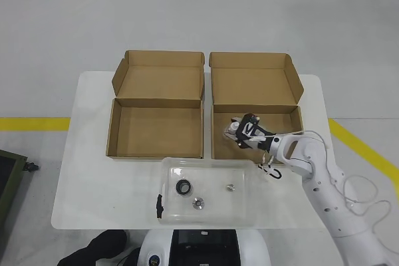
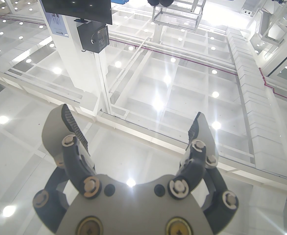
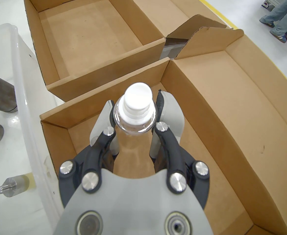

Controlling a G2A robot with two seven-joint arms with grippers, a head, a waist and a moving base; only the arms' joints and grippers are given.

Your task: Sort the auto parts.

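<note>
While the right gripper is clamped on the white-capped part, possibly a filter, above the right box, lower it near the floor before letting go. The left gripper stands apart, empty.

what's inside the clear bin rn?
Three metal parts: a black-ringed sleeve, a round piece, a small pin. The right arm doesn't hide the clear bin's corner nearest it.

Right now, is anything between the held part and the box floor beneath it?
Nothing visible does: the right end effector holds the part over the right box, and the floor showing around it is bare.
</note>
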